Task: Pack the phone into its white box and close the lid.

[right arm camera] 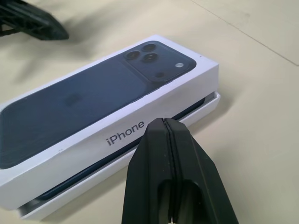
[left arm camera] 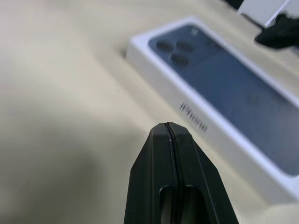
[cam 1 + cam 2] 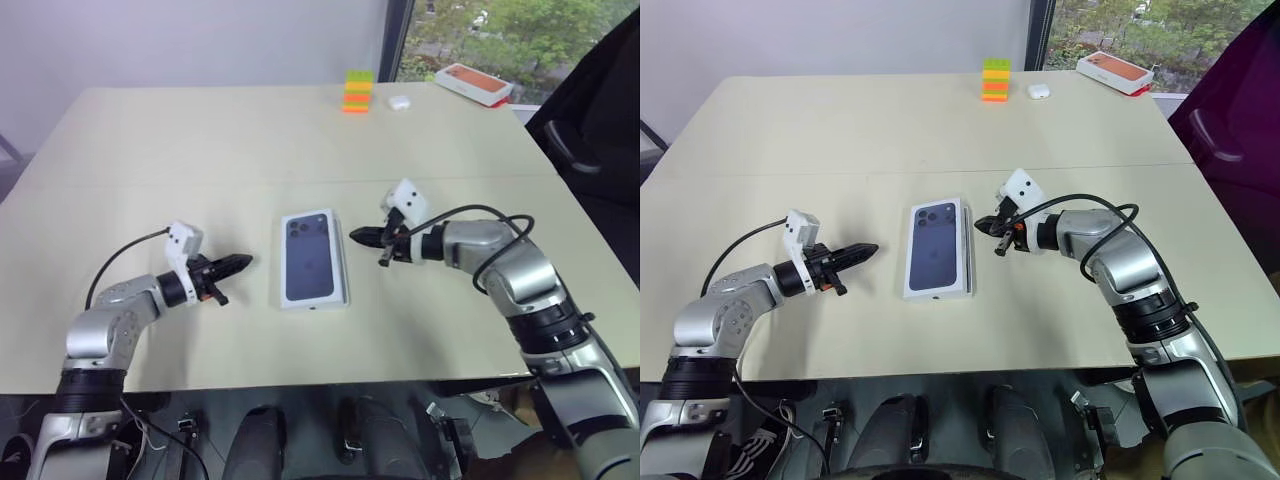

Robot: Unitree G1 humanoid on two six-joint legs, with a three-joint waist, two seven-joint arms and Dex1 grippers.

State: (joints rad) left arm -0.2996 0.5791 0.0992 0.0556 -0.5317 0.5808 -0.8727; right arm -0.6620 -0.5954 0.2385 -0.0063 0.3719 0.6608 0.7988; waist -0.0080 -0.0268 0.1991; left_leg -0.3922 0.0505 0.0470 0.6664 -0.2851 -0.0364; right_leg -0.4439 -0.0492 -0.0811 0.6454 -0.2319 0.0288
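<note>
Two grippers flank the lid [image 1: 88, 100], which sits on the white box [image 1: 212, 100] at mid-table but not fully down: we see a dark gap under its edge, where the phone's [image 1: 184, 113] rim seems to show. Our right gripper [image 3: 364, 237], just beside the lid, has its fingers pressed together, empty; so has the left gripper [image 3: 238, 263], near the opposite side. Pressing one side alone could, we judge, tilt the lid, jam it, or skid the box away.

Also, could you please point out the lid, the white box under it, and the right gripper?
lid [image 1: 70, 100]: right wrist view, printed top face.
white box [image 1: 212, 103]: right wrist view, corner showing beneath the lid.
right gripper [image 3: 355, 236]: left eye view, closed fingertips.
</note>
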